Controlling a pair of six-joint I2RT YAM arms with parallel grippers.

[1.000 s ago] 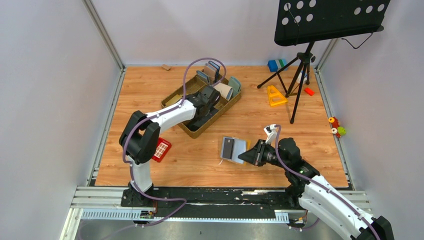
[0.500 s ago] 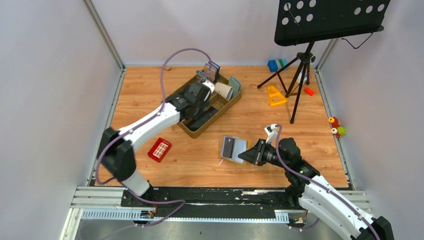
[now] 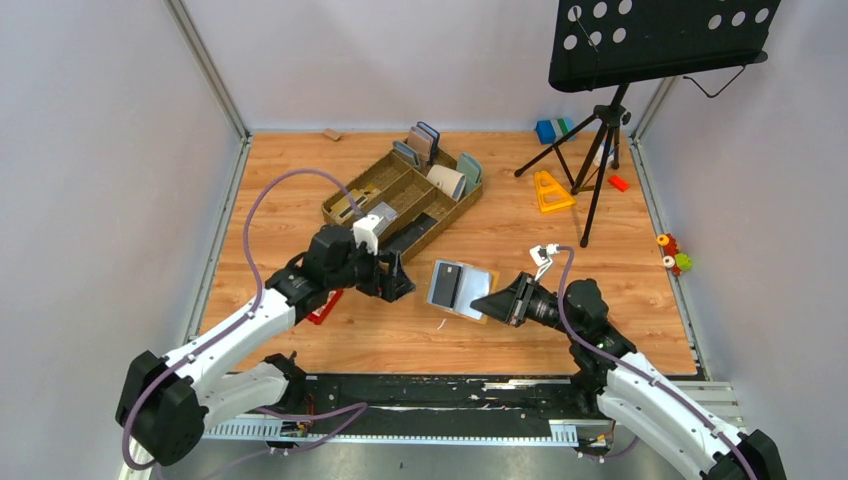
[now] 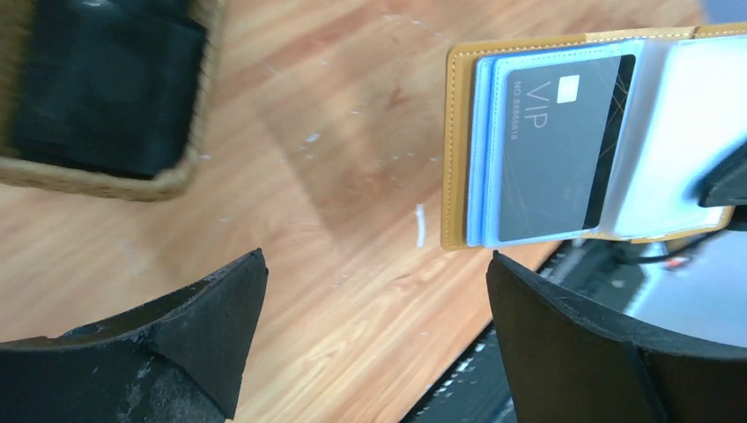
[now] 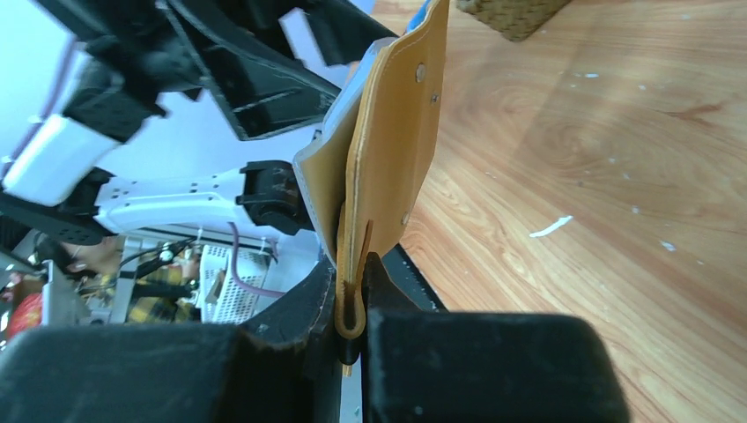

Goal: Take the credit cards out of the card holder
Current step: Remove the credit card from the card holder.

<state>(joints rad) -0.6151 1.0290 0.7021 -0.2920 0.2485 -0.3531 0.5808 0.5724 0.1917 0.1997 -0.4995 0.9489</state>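
Two grippers faced each other over the wooden table [image 3: 600,300]. The right gripper [image 3: 493,302] was clamped shut on one flap of the card holder [image 3: 458,288], holding the mustard wallet open and tilted up off the boards. The left gripper [image 3: 398,281] hovered just beside the wallet's free edge, jaws spread wide and gripping nothing. In the left wrist view the credit cards [image 4: 553,145] sat in their slot, a dark one marked VIP in front; the pale blue layers behind it could have been more cards or lining. The likeliest trouble was that narrow pinch on a soft flap: a tug on a snug card could drag the wallet out of the right fingers or swing it aside. The wide jaws might also close on the yellow edge along with the card, or slip off thin, slick plastic.
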